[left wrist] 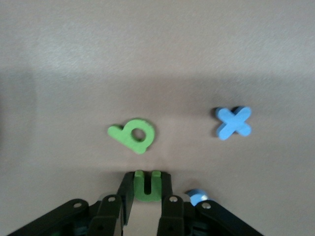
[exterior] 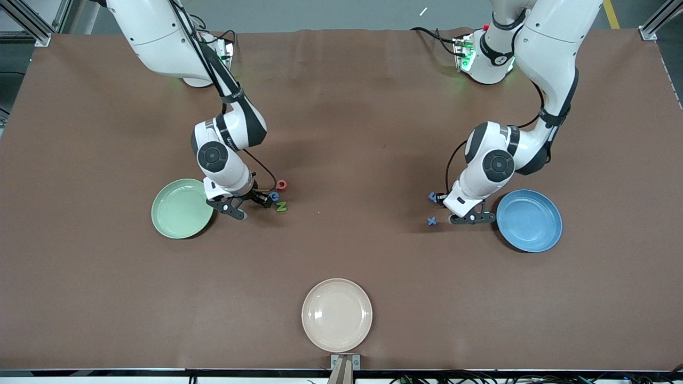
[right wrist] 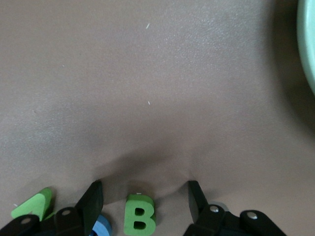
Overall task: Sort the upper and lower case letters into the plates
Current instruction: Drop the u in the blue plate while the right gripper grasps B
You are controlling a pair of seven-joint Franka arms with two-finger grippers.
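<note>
My right gripper is low on the table beside the mint green plate, on the side toward the left arm's end. It is open around a green B that lies flat between its fingers. A green N, a blue G and a red Q lie close by. My left gripper is low beside the blue plate and shut on a small green u. A small green looped letter and a blue x lie just ahead of it. Another small blue letter lies beside the gripper.
A cream-beige plate sits at the table's edge nearest the front camera, midway between the arms. The mint plate's rim shows in the right wrist view. The brown table cloth is bare between the arms.
</note>
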